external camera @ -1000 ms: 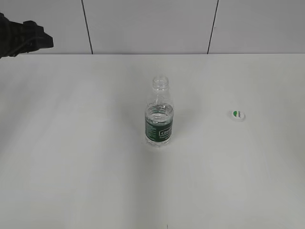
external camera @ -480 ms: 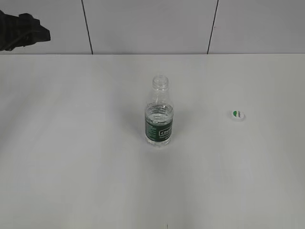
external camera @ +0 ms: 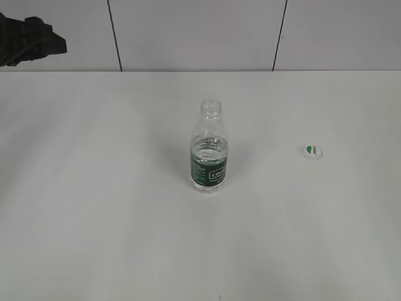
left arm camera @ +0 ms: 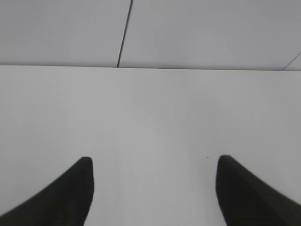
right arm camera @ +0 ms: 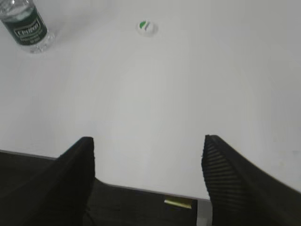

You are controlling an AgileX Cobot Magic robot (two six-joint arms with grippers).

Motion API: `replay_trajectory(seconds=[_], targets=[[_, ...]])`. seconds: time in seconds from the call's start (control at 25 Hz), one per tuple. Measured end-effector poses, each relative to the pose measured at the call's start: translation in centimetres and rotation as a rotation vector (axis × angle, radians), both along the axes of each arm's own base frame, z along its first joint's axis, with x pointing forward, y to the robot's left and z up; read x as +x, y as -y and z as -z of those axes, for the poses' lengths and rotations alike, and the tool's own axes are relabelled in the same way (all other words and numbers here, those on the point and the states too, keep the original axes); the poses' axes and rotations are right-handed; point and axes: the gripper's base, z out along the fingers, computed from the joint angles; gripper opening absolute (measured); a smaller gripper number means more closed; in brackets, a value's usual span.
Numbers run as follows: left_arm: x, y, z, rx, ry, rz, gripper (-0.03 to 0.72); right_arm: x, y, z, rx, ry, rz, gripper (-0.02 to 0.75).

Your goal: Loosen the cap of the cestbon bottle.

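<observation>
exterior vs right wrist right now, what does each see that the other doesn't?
Exterior only: the whole cestbon bottle upright with its neck open and uncapped, the wall panels behind the table, and a dark part of the left arm at the upper left corner.

Right wrist only: the right gripper with its jaws apart and nothing between them, plus the table's near edge below them. The bottle is cropped there, only its lower body and green label showing.

Both: the cap lying loose on the table, apart from the bottle, green mark up.
</observation>
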Motion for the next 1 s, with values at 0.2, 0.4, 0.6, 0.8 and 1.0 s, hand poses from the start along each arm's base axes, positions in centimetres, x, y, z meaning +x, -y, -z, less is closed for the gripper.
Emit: replay_trajectory(seconds=[0.2,0.4,0.6,0.8,1.0], targets=[[0.0,0.1,0.0,-0.003,-0.002,0.005,0.496,-2.3,0.4,0.1,0.020,0.142,0.002,0.543],[-0.1,0.1,0.0,-0.008,-0.004,0.014,0.496,-2.6,0.5,0.2,0.019,0.158,0.002,0.545],[-0.1,0.2,0.0,-0.013,-0.007,0.022,0.496,-2.6,0.5,0.2,0.015,0.159,0.005,0.545],[-0.1,0.2,0.0,-0.013,-0.007,0.022,0.498,-2.5,0.6,0.2,0.001,0.161,0.027,0.545],[0.1,-0.2,0.0,0.010,0.006,-0.019,0.498,-2.5,0.5,0.2,-0.008,0.161,0.125,0.545]])
